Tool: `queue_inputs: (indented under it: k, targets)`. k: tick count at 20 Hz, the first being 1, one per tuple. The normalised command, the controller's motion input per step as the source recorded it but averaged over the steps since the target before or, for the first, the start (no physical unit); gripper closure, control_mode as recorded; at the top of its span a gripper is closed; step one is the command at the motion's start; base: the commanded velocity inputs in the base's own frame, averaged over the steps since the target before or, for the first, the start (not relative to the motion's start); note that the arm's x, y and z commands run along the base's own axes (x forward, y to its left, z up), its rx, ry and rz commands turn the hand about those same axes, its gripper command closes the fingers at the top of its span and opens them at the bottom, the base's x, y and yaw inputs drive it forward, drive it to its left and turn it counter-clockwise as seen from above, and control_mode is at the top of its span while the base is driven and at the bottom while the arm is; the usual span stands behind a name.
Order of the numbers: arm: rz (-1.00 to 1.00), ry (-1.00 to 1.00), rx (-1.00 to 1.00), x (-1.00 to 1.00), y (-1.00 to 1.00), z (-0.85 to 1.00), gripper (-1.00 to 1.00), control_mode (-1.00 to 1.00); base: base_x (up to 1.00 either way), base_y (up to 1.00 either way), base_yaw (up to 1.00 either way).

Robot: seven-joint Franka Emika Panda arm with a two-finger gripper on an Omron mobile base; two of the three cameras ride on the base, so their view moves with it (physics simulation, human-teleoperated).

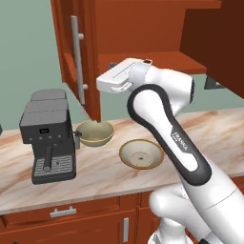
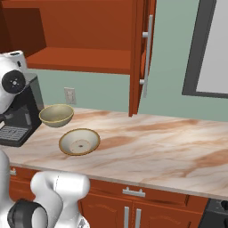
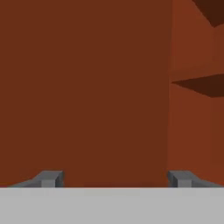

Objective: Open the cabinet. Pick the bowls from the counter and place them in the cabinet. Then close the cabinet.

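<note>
The cabinet (image 1: 157, 59) on the wall stands open, its left door (image 1: 76, 47) and right door (image 2: 141, 53) both swung out. Two tan bowls sit on the counter (image 2: 156, 147): the deep bowl (image 1: 95, 133) (image 2: 56, 115) next to the coffee machine, and the shallow bowl (image 1: 141, 154) (image 2: 79, 141) nearer the front edge. My gripper (image 3: 116, 178) is open, fingertips wide apart, facing red-brown cabinet wood at close range. My white hand (image 1: 114, 78) hovers beside the left door's edge, above the deep bowl.
A black coffee machine (image 1: 47, 133) (image 2: 18, 116) stands at the counter's left end. The left door's long silver handle (image 1: 76, 57) hangs close to the hand. Red-brown drawers (image 1: 64, 212) run under the counter. A dark-framed window (image 2: 209, 49) is on the right wall.
</note>
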Motion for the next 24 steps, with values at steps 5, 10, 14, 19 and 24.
queue_inputs:
  k: [5, 10, 14, 19, 24]
  targets:
    - [0.00, 0.00, -0.13, -0.04, 1.00, -0.22, -1.00, -1.00, 0.00, 0.00, 0.00]
    - [0.00, 0.00, -0.18, 0.00, 1.00, -0.07, -1.00, -1.00, 0.00, 0.00, 0.00]
    - [0.00, 0.06, -0.24, 0.00, 1.00, -0.22, -1.00, -1.00, 0.00, 0.00, 0.00]
    - [0.01, 0.04, -0.07, -0.07, 0.36, -0.04, -1.00, -1.00, 0.00, 0.00, 0.00]
    - [-0.06, 0.00, 0.00, -0.25, -0.18, 0.00, -1.00, -1.00, 0.00, 0.00, 0.00]
